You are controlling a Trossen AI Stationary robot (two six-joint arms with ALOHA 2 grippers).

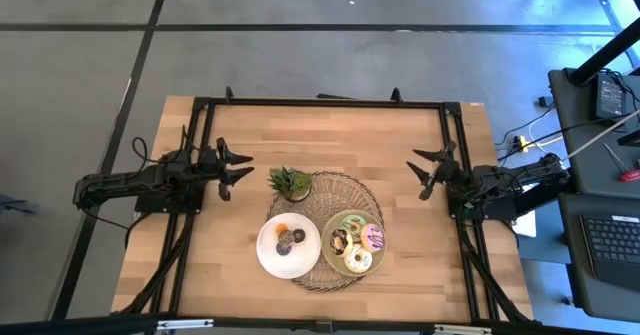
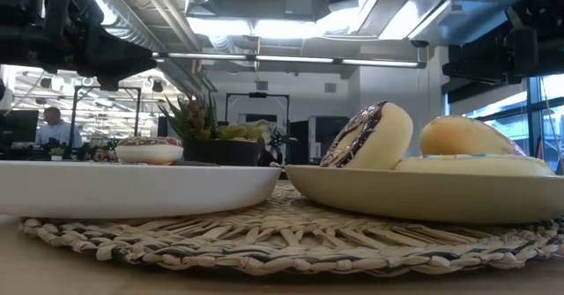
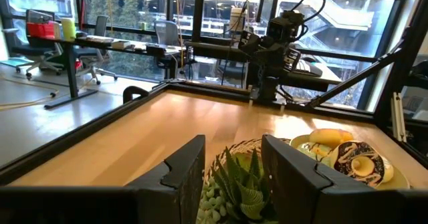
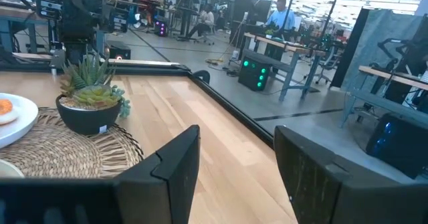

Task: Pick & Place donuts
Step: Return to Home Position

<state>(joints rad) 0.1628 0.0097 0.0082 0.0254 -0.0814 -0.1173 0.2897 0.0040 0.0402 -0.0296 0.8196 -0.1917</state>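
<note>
Several larger frosted donuts (image 1: 354,243) lie on the pale-green plate (image 1: 328,229); the chocolate one (image 2: 368,137) leans tilted against the others. Mini orange, purple and brown donuts (image 1: 291,237) sit on the white plate (image 1: 270,255). Both plates rest on a round woven mat (image 1: 352,189). My left gripper (image 1: 244,169) hovers open at the table's left, above the table and left of the plant. My right gripper (image 1: 421,175) hovers open at the table's right. In the left wrist view my left gripper (image 3: 233,164) frames the plant, with the chocolate donut (image 3: 358,160) beyond.
A small green spiky plant (image 1: 291,182) in a dark pot stands on the mat's far-left part, between my left gripper and the plates. A black frame (image 1: 320,102) runs round the table. Bare wood lies toward the far edge and beside both arms.
</note>
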